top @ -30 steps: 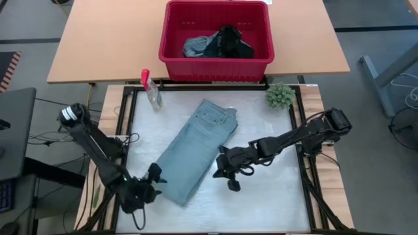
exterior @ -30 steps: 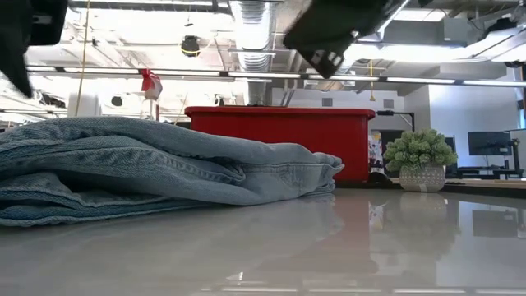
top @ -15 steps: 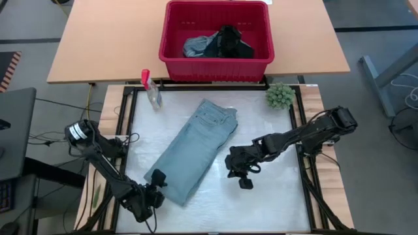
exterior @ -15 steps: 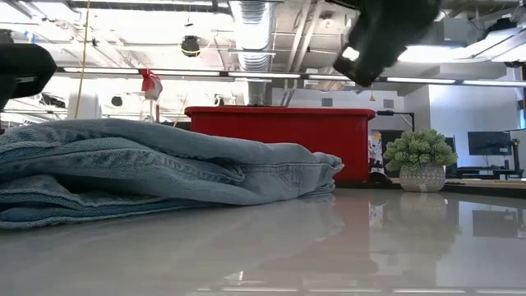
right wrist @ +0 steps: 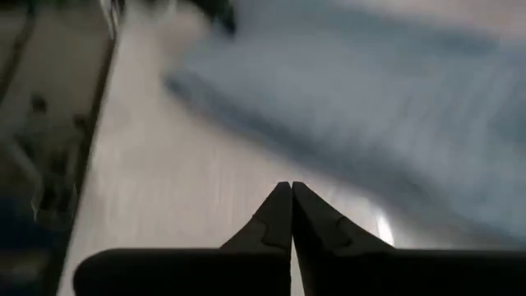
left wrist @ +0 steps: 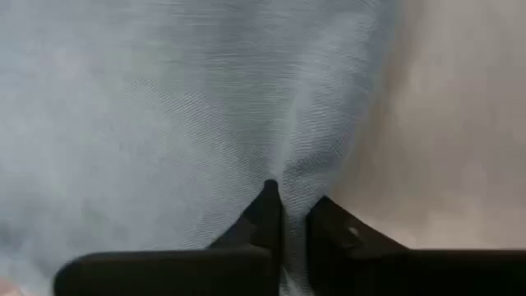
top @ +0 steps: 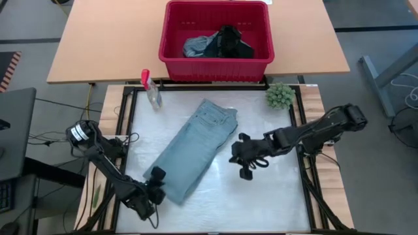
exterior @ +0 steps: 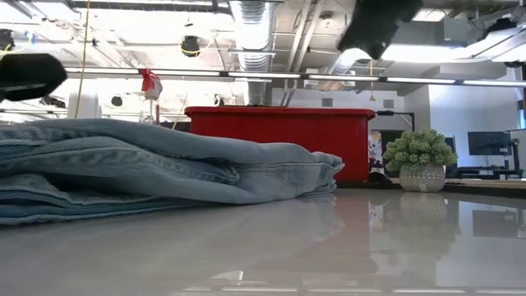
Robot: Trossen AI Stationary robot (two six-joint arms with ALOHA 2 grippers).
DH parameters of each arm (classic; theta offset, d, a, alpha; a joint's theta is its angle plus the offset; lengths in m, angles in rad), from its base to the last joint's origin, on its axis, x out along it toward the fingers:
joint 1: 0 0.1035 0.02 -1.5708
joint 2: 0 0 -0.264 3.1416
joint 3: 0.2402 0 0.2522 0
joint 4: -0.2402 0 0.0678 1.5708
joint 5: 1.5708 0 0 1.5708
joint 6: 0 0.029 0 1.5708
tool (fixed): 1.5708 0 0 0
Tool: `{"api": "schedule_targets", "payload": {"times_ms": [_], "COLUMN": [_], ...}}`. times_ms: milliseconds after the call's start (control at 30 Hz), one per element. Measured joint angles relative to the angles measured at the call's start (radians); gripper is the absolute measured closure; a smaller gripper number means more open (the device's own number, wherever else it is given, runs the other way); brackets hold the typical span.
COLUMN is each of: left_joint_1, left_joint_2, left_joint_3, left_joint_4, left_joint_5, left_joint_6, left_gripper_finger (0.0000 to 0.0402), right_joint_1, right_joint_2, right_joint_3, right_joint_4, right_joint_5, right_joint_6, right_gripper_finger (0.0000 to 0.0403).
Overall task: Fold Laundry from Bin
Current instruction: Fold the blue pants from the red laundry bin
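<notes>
The folded, faded blue denim trousers (top: 192,152) lie on the white table (top: 261,196) – soft, floppy, a bit heavy. The left gripper (top: 155,186) pinches their near edge. The right gripper (top: 246,164) hangs clenched, empty – best grab corners.

dark bin garment (top: 232,40) too bunched to identify

You look down on a white table (top: 261,196) with a black frame. At 12 o'clock stands a wide wooden table (top: 104,46) on a grey floor (top: 379,39). At 9 o'clock is a dark desk (top: 16,130). From low down you see ceiling pipes (exterior: 255,33), long lights (exterior: 271,76) and a screen (exterior: 485,144) at 3 o'clock.
</notes>
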Motion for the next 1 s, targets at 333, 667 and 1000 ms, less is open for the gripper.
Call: {"api": "schedule_targets", "payload": {"times_ms": [333,667,1000], "left_joint_1": [0.069,0.086,0.086], "left_joint_2": [0.0,-0.035,-0.069], "left_joint_3": [0.346,0.499,0.5], "left_joint_4": [-0.247,-0.405,-0.403], "left_joint_5": [0.033,0.125,0.14], "left_joint_6": [0.14,-0.005,-0.134], "left_gripper_finger": [0.0397,0.0399,0.0399], "right_joint_1": [-0.133,-0.069,-0.045], "right_joint_2": [0.172,0.516,0.724], "right_joint_3": [0.001,0.0,0.0], "right_joint_4": [0.568,0.911,1.009], "right_joint_5": [0.302,0.201,0.263], "right_joint_6": [-0.019,0.038,0.122], "right_gripper_finger": [0.0387,0.0386,0.0385]}}
